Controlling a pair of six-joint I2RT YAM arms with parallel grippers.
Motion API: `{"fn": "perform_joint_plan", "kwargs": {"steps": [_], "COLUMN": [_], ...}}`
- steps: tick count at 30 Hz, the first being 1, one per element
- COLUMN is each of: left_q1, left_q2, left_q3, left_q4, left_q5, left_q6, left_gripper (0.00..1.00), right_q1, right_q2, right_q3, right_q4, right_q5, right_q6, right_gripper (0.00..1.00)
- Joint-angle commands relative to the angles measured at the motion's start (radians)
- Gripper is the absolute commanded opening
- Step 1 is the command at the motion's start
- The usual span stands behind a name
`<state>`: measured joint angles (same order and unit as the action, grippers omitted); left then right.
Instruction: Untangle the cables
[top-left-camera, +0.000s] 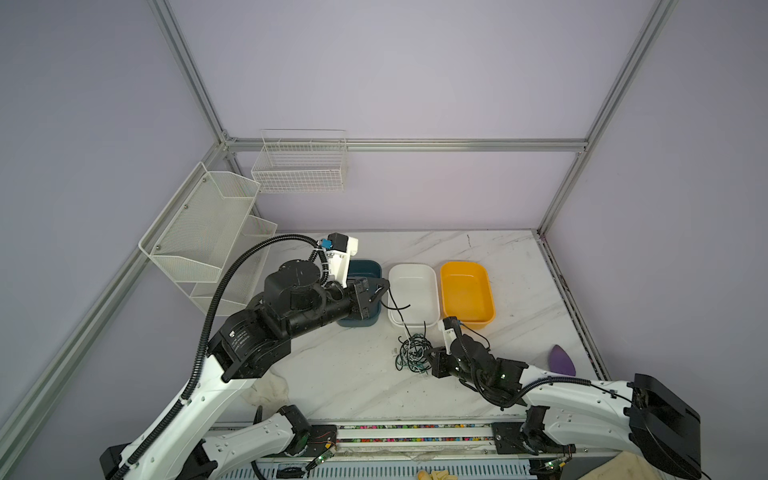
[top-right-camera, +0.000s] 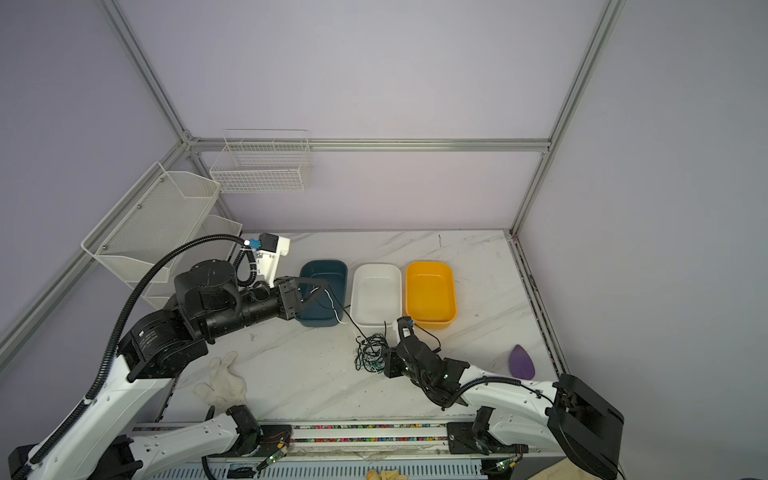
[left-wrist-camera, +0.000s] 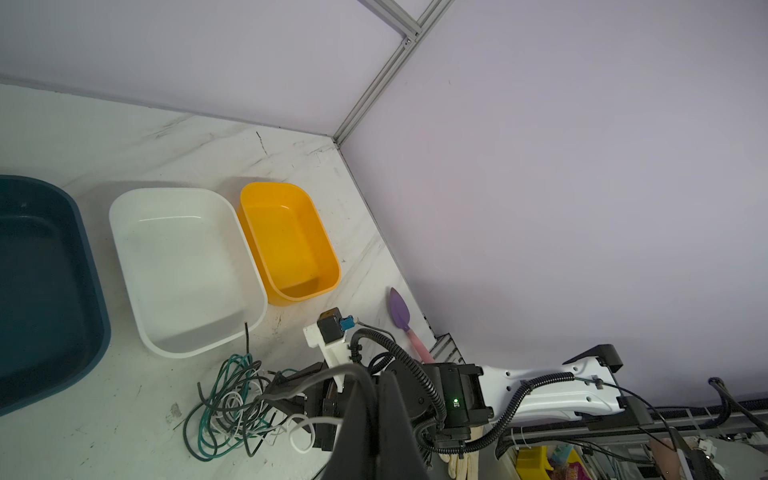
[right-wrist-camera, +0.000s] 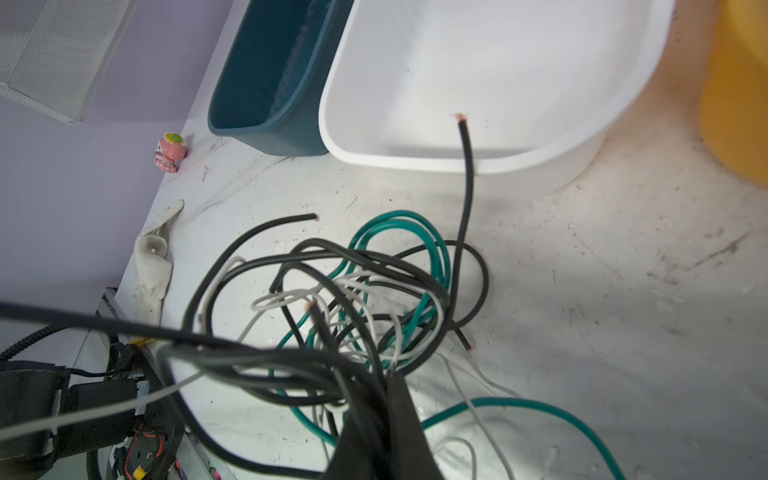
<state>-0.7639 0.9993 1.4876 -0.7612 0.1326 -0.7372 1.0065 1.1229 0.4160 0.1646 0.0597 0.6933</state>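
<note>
The cables lie in a loose knot of black, white and green strands on the table, just in front of the white tub. The blue tub stands on one side of the white tub and the yellow tub on the other, all three in a row.

The left arm reaches out above the table with the left jaws over the near edge of the blue tub. They are closed tight on a black strand and a white strand. In both top views these two run down from the jaws, past the corner of the white tub, into the knot.

The right arm is low, and the right jaws are pushed into the side of the knot. Strands are draped over them in the right wrist view, and I cannot tell how far apart they stand or whether they grip anything.

One black end sticks up in front of the white tub's rim.

A white glove lies on the table near the left arm, well apart from the knot, and a purple scoop lies by the right-hand edge
</note>
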Motion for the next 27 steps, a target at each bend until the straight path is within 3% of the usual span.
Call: {"fn": "perform_joint_plan", "kwargs": {"steps": [1,5,15,22,27], "left_q1": [0.008,0.009,0.008,0.008,0.009], "left_q2": [-0.011,0.016,0.043,0.067,0.075], "left_q3": [0.127,0.05,-0.105,-0.177,-0.2], "left_q4": [0.141,0.182,0.269,0.345,0.36], "left_q5": [0.035,0.084,0.101,0.133,0.139], "left_q6": [0.017,-0.033,-0.103,-0.159,-0.171], "left_gripper": [0.0,0.0,0.0,0.0,0.0], "right_q1": [0.003,0.004,0.004,0.004,0.006], "right_q2": [-0.007,-0.1,-0.343,-0.272,-0.183], "right_q3": [-0.012,0.007,0.084,0.113,0.143], "right_q4": [-0.089,-0.122,-0.166,0.028,0.129], "right_q5": [0.002,0.01,-0.048,-0.168,-0.186], "right_q6": [0.002,-0.037,-0.183,-0.221,-0.228], "right_gripper": [0.26,0.39,0.54,0.55,0.55]}}
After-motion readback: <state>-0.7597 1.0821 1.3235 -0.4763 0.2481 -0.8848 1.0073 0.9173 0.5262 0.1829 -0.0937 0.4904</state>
